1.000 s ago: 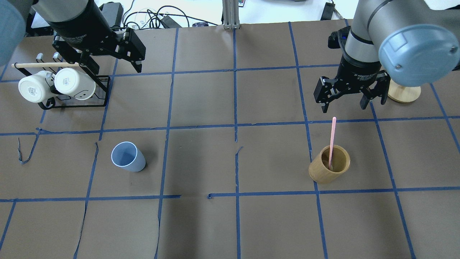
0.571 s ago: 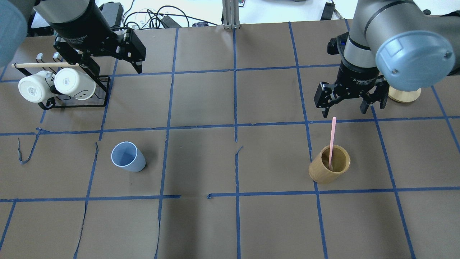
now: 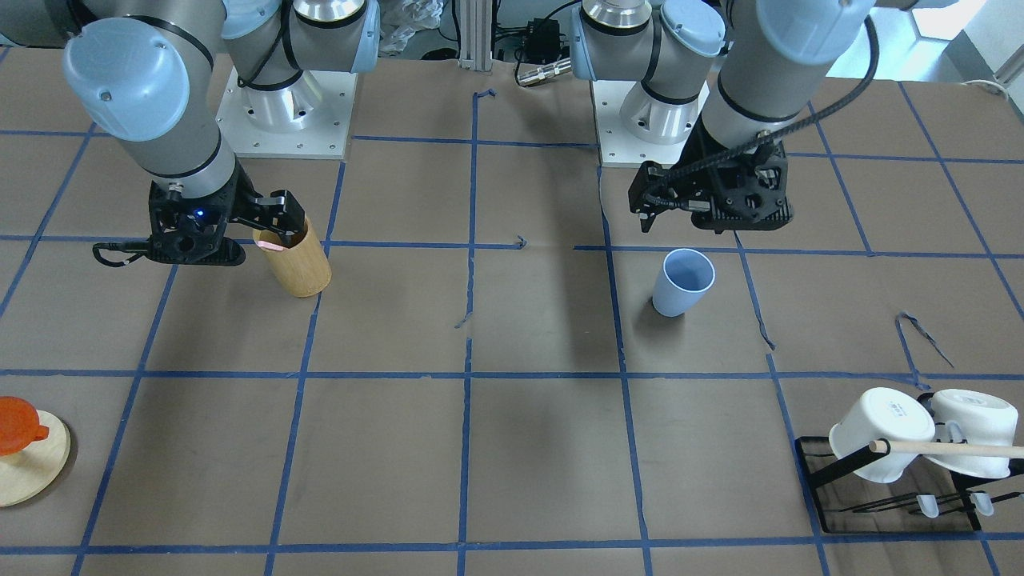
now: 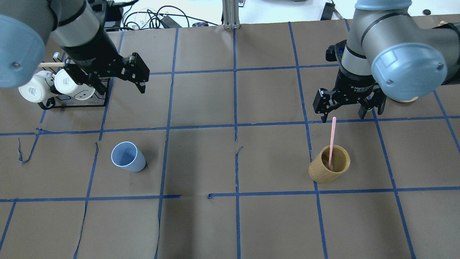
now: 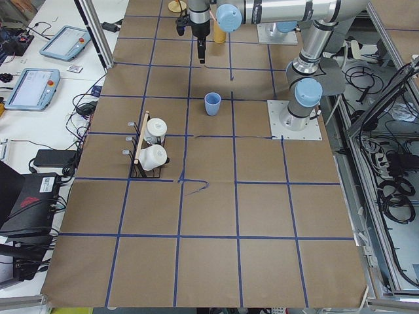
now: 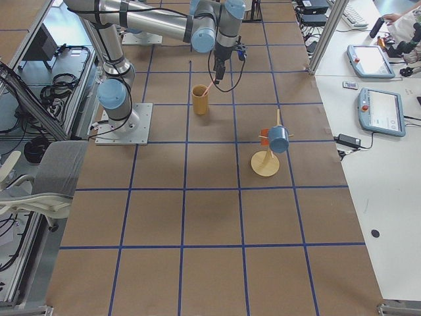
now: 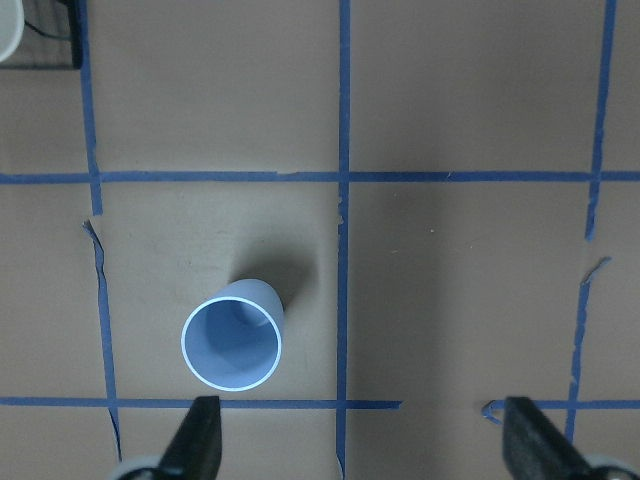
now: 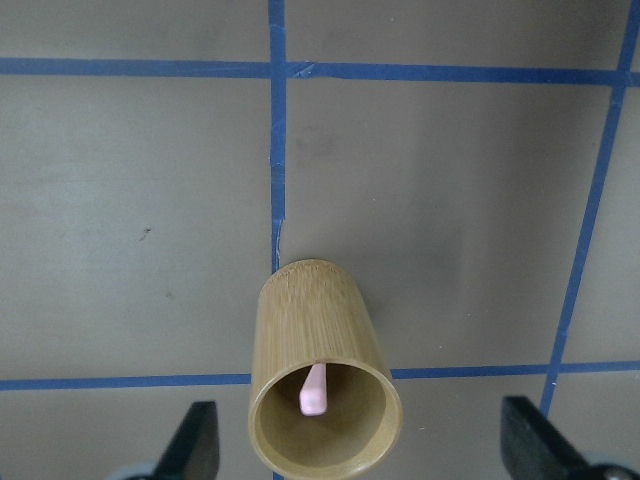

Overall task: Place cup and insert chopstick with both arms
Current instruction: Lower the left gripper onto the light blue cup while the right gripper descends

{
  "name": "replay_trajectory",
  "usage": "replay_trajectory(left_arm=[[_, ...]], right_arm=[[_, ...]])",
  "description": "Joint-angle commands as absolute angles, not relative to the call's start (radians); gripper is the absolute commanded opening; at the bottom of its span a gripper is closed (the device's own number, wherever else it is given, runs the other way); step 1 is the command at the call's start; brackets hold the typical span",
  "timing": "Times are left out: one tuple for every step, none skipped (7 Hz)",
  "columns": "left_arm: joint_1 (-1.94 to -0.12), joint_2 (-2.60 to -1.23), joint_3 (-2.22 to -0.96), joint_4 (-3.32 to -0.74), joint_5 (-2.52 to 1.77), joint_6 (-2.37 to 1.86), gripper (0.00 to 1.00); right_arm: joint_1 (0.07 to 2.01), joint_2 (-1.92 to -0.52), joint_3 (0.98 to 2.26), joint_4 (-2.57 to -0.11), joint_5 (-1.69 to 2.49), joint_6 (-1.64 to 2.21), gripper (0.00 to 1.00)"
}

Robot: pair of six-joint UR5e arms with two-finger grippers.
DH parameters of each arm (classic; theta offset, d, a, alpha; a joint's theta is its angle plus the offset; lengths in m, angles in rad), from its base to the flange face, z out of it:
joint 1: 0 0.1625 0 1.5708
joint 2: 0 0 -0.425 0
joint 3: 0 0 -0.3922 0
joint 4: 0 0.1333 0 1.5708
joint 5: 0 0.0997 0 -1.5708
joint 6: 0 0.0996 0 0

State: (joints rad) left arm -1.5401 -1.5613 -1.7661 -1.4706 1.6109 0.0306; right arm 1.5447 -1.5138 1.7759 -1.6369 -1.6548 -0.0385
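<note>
The light blue cup [image 4: 126,157] stands upright on the left half of the table; it also shows in the front view [image 3: 682,282] and the left wrist view [image 7: 232,342]. My left gripper [image 4: 118,84] is open and empty, high and behind the cup. One pink chopstick [image 4: 332,140] leans in the tan bamboo holder [image 4: 320,171], and shows in the right wrist view [image 8: 314,390]. My right gripper [image 4: 343,113] is open and empty, just above and behind the chopstick's top end.
A black rack [image 4: 72,102] with two white mugs and a wooden rod stands at the back left, under my left arm. A round wooden stand [image 3: 28,468] with an orange piece sits at the far right side, near my right arm.
My left gripper has moved right and toward the cup, away from the rack. My right gripper has come closer to the chopstick's top. Both stay open.
</note>
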Motion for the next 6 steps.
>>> replay_trajectory(left_arm=[[-1.432,-1.557,-2.002,-1.282,1.692,0.092,0.94],[-1.431,-1.577,-2.102,-1.155,1.680,0.101,0.94],[-1.433,-1.586,-2.164,-1.032,1.646,0.097,0.94],[-1.437,-1.591,-2.163,-1.004,1.625,0.091,0.94],[-1.440,-1.582,-2.163,-1.006,1.626,0.094,0.95],[-1.439,-1.591,-2.163,-1.006,1.625,0.100,0.94]], right_arm=[[1.545,-1.516,1.792,-1.649,-1.654,-0.038,1.00],[1.545,-1.517,1.792,-1.651,-1.654,-0.038,1.00],[1.545,-1.513,1.793,-1.669,-1.654,-0.038,1.00],[1.545,-1.509,1.796,-1.670,-1.654,-0.038,1.00],[1.545,-1.508,1.807,-1.710,-1.654,-0.038,1.00],[1.545,-1.503,1.812,-1.776,-1.652,-0.040,1.00]])
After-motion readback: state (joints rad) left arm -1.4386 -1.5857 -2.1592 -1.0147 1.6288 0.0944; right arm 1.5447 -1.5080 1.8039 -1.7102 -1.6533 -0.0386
